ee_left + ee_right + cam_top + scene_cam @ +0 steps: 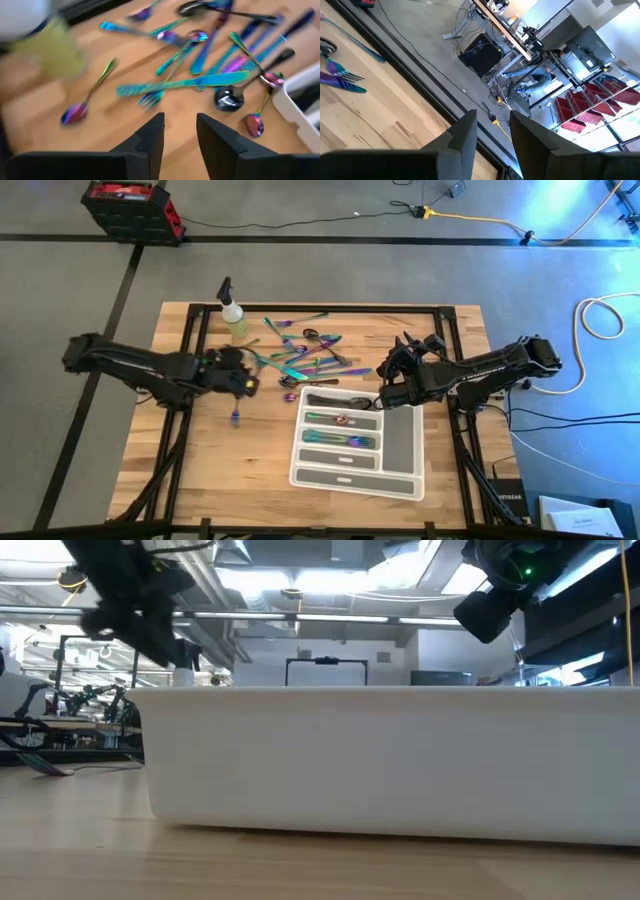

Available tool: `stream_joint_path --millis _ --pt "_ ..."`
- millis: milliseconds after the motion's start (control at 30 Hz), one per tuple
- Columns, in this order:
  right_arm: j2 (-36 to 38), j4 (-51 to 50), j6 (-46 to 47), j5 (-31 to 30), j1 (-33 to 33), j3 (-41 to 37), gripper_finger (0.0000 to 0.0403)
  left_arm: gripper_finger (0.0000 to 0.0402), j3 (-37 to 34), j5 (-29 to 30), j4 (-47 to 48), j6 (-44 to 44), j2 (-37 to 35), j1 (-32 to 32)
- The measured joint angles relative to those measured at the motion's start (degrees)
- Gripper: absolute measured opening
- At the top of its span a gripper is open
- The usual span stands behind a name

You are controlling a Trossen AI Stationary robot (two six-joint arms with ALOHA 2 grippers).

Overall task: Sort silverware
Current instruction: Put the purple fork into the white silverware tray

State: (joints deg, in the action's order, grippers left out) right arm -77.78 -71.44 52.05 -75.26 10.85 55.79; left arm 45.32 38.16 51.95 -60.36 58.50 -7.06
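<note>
The silverware [305,350] lies in a loose iridescent pile on the far middle of the wooden table; in the left wrist view it spreads out as forks, spoons and a knife [185,82], with a dark spoon [230,97] among them. A few pieces lie in the white tray [400,445], in its compartments [340,442]. My left gripper [250,384] hovers left of the pile, open [179,131], nothing between its fingers. One small purple piece [236,417] lies near it on the table. My right gripper [400,358] hangs above the tray's far right corner, open [492,125] and holding nothing.
A yellow-green spray bottle [234,315] stands at the far left of the pile. The tray's white wall [390,760] fills the low view. Bare wood lies near the front edge [220,470]. Cables and a red-black case [130,208] sit on the floor beyond the table.
</note>
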Motion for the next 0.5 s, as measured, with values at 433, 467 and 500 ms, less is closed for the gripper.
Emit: stream_joint_path --millis 433,467,500 --pt "0.0 1.42 0.0 -0.08 0.0 0.0 0.0101 0.01 -13.16 -4.93 -11.44 -22.32 4.5 -6.98" --pt "0.0 1.39 0.0 -0.04 0.0 0.01 0.0101 0.01 -14.01 -4.59 -11.67 -24.43 5.29 -7.56" --pt "0.0 1.37 0.0 -0.02 0.0 0.0 0.0101 0.01 -14.38 -3.58 -11.69 -26.2 5.86 -8.4"
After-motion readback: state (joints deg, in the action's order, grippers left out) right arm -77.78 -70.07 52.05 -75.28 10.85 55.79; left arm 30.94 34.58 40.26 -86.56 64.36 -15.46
